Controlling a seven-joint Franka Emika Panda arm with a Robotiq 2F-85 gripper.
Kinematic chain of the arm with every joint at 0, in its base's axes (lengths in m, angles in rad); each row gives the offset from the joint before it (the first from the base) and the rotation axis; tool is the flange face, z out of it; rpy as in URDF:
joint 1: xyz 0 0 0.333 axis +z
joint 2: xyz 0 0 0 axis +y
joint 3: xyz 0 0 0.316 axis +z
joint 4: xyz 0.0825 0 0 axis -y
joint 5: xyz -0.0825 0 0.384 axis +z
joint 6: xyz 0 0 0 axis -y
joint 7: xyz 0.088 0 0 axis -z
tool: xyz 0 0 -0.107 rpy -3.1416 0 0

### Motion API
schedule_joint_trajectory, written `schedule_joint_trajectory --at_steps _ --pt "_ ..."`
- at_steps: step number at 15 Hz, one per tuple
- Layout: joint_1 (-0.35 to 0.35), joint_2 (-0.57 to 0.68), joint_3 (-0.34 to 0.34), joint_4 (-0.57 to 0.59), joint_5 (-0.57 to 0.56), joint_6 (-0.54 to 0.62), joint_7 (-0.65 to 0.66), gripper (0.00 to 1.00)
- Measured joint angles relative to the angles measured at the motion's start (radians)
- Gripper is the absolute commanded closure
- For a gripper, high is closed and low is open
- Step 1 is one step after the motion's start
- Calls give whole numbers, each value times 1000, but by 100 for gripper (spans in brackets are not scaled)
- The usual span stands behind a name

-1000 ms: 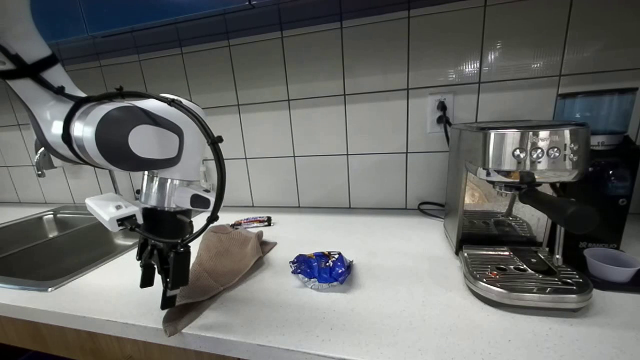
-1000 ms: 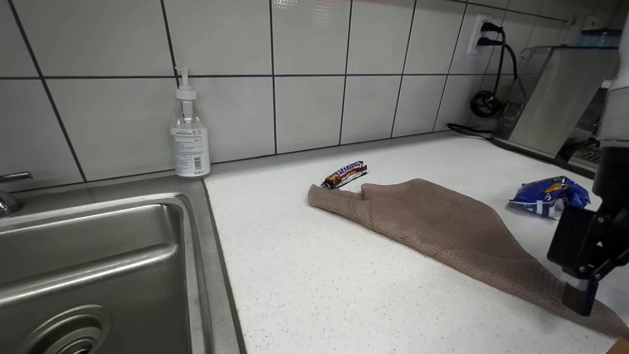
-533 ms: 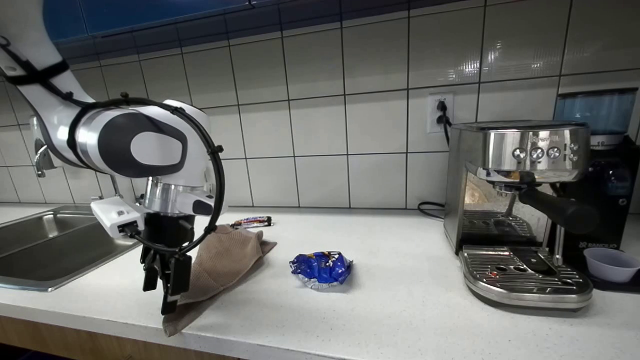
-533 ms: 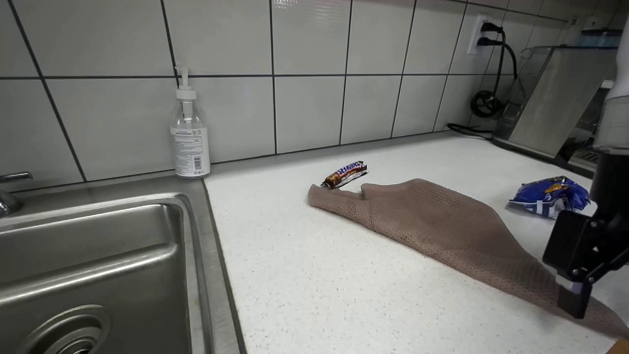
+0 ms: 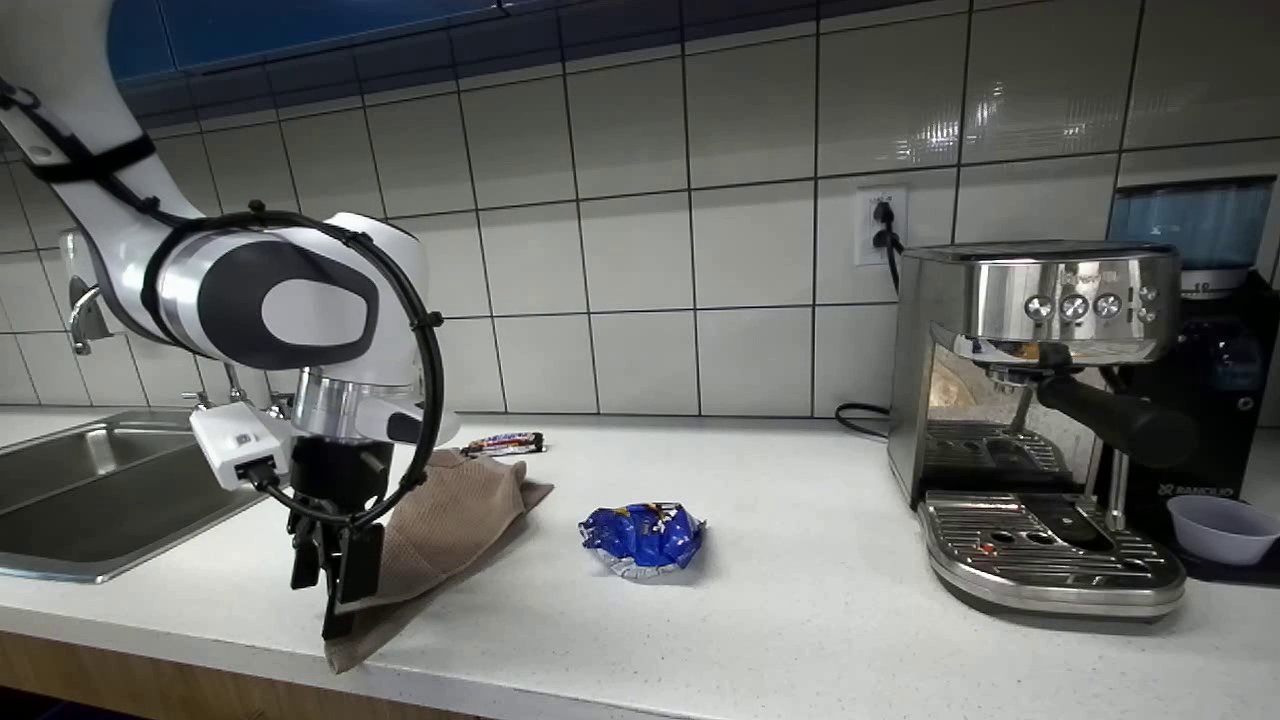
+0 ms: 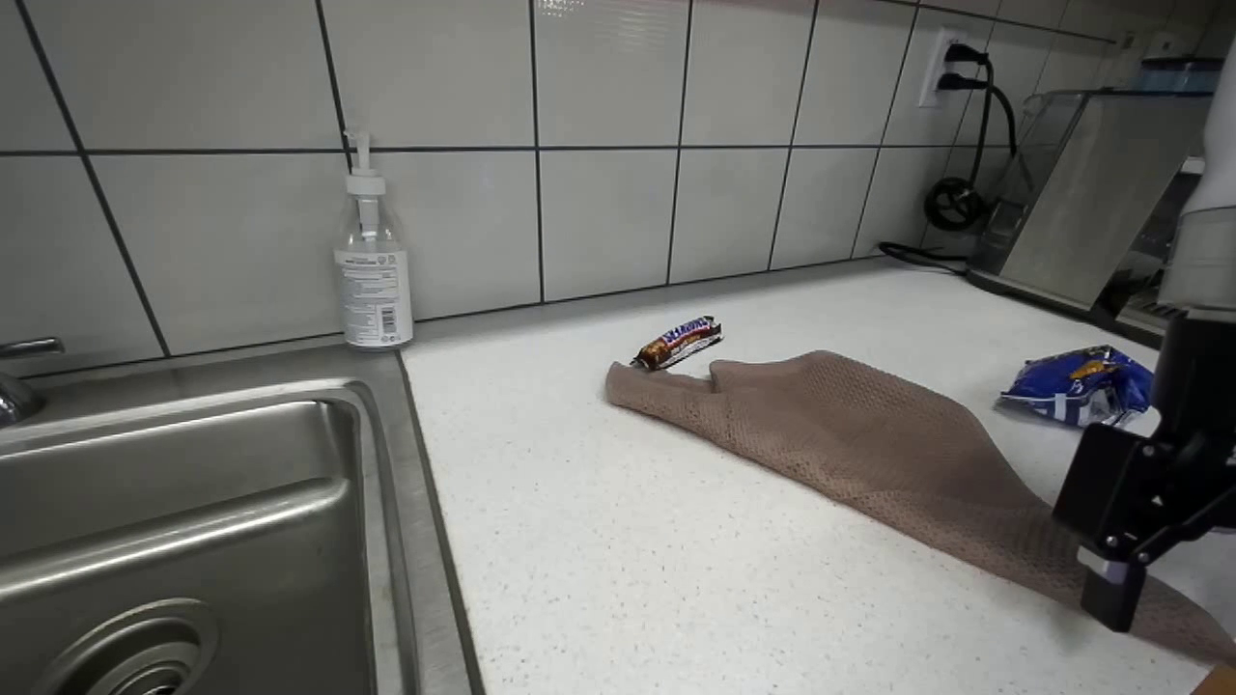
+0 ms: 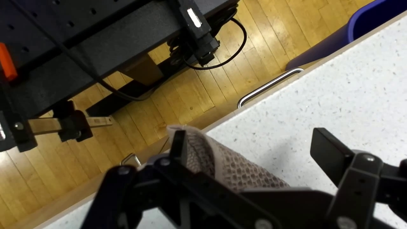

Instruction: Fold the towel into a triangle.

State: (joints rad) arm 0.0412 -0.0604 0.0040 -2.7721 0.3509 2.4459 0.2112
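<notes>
The brown waffle-weave towel lies folded over in a long, roughly triangular shape on the white counter, in both exterior views [image 5: 455, 515] [image 6: 859, 449]. Its near corner hangs slightly over the counter's front edge. My gripper [image 5: 321, 602] is open and points down at that near corner. In the wrist view the jaws [image 7: 254, 148] are wide apart. One finger is over the towel's folded corner [image 7: 244, 168], where a loose upper layer curls; the other finger is over bare counter. I cannot tell whether the finger touches the cloth. Nothing is held.
A blue snack wrapper [image 5: 643, 540] and a small candy bar [image 6: 679, 343] lie near the towel. The sink [image 6: 222, 541] is to one side, with a soap bottle [image 6: 375, 256] behind it. An espresso machine [image 5: 1040, 420] stands on the far side. The counter's front edge [image 7: 279, 92] runs below the gripper.
The gripper has moved down toward the towel's near corner. The jaws stay open. The towel has not visibly moved.
</notes>
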Motion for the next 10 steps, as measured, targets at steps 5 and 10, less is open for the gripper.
schedule_joint_trajectory --at_steps 5,10 --pt "0 16 0 0 13 16 -1 42" --pt "0 24 -2 0 17 25 -1 80"
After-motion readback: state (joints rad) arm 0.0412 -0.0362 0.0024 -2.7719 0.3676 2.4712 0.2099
